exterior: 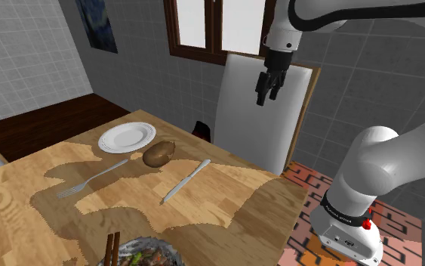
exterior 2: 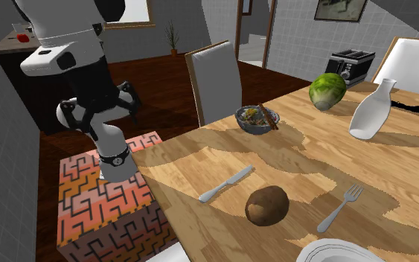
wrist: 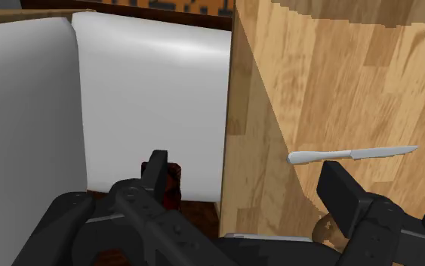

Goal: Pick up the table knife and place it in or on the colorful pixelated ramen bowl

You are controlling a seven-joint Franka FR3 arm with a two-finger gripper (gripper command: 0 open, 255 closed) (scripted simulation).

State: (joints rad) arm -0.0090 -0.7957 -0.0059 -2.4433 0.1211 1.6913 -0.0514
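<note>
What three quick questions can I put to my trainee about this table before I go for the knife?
1. Multiple choice: in the shoulder view, what lies between the table knife and the white plate? A) fork B) potato C) toaster
2. True or false: the hand is open, and the knife lies flat on the table, unheld.
3. Fill in: brown ___ lean on the ramen bowl.
Key: 1 B; 2 true; 3 chopsticks.
</note>
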